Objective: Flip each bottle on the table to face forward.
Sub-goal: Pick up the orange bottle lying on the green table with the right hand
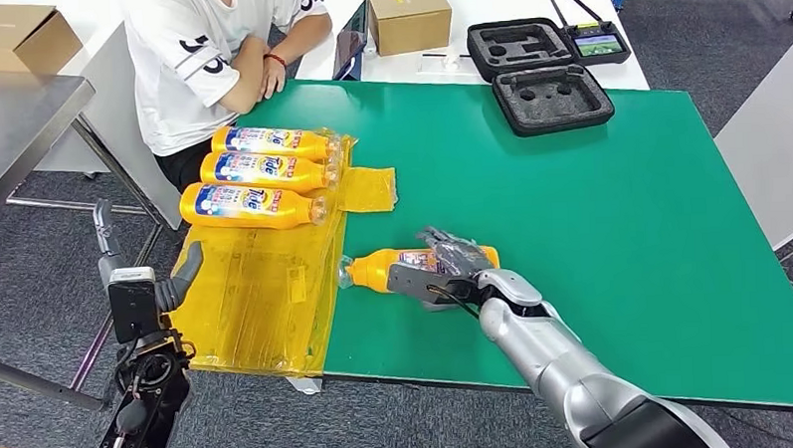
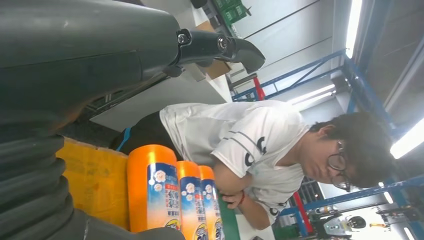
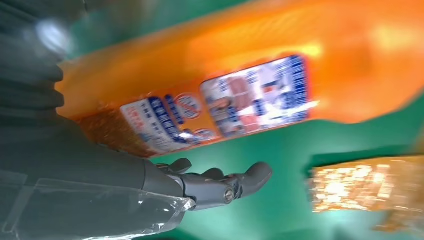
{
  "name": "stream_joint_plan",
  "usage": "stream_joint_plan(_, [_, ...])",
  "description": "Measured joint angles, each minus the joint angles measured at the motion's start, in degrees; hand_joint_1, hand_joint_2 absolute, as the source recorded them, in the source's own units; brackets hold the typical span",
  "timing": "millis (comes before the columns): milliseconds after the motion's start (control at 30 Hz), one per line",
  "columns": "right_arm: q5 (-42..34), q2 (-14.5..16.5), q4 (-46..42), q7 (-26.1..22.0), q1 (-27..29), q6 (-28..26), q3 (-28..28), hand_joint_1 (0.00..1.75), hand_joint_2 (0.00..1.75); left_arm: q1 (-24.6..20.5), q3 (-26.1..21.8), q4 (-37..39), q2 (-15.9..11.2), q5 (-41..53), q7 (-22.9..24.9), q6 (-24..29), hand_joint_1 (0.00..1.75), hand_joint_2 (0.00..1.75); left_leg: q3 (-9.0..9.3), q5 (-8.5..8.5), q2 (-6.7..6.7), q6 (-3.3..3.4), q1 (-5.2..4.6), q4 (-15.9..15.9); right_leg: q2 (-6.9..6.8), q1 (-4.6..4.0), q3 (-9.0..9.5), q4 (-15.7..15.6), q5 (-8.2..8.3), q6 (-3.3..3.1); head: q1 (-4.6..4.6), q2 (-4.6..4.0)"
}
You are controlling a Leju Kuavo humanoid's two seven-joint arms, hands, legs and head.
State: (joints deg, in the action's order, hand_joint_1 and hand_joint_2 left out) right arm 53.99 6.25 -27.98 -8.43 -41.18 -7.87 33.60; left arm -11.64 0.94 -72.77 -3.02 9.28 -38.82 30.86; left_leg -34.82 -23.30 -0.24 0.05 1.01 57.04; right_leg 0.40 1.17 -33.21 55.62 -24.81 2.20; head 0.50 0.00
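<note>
Orange bottle (image 1: 392, 268) lies just right of the yellow sheet, right hand (image 1: 444, 272) fingers (image 1: 451, 250) wrapped over it; label unreadable.

Nearest bottle in the row (image 1: 255, 205): blue-and-white label with large letters that look like "Tide" — the small print is too fine to read
Middle bottle (image 1: 268, 170): same label, lettering too small to make out
Far bottle (image 1: 275, 143): same label, not legible
Bottle under the right hand (image 3: 260, 85): label with blue characters — blurred, unreadable
Person's white shirt (image 1: 182, 52): a black numeral, seemingly "5", on the sleeve
</note>
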Motion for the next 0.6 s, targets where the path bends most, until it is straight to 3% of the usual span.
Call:
stream_joint_plan(333, [2.9, -0.7, 1.5, 4.8, -0.8, -0.6, 2.2, 0.16, 1.75, -0.2, 0.6, 0.8, -0.3, -0.6, 0.2, -0.1, 0.00, 1.75, 0.00, 0.00, 0.00, 0.00, 0.00, 0.0, 0.00, 0.00, -0.03, 0.0, 0.00, 0.00, 0.01, 0.00])
stream_joint_plan(367, [3.1, -0.8, 1.6, 5.0, -0.8, -0.5, 2.3, 0.27, 1.75, -0.2, 0.7, 1.0, -0.3, -0.7, 0.3, -0.2, 0.00, 1.75, 0.00, 0.00, 0.00, 0.00, 0.00, 0.0, 0.01, 0.00, -0.03, 0.0, 0.00, 0.00, 0.01, 0.00])
stream_joint_plan(467, [3.3, -1.0, 1.8, 5.2, -1.0, -0.3, 2.6, 1.46, 1.75, -0.4, 0.9, 1.2, -0.3, -0.9, 0.3, -0.2, 0.00, 1.75, 0.01, 0.00, 0.01, 0.00, 0.00, 0.0, 0.01, 0.00, -0.01, 0.0, 0.00, 0.00, 0.00, 0.00])
stream_joint_plan(500, [3.3, -1.1, 1.9, 5.3, -1.0, -0.2, 2.7, 1.74, 1.75, -0.5, 1.0, 1.2, -0.3, -0.9, 0.3, -0.2, 0.00, 1.75, 0.01, 0.00, 0.01, 0.00, 0.00, 0.0, 0.01, 0.00, -0.01, 0.0, 0.00, 0.00, 0.00, 0.00])
stream_joint_plan(600, [3.4, -1.2, 2.0, 5.3, -1.1, 0.3, 3.0, 1.75, 1.75, -0.6, 1.1, 1.5, -0.3, -1.1, 0.3, -0.2, 0.00, 1.75, 0.03, 0.00, 0.01, 0.00, 0.00, 0.0, 0.01, 0.00, 0.00, 0.0, 0.00, 0.00, 0.01, 0.00])
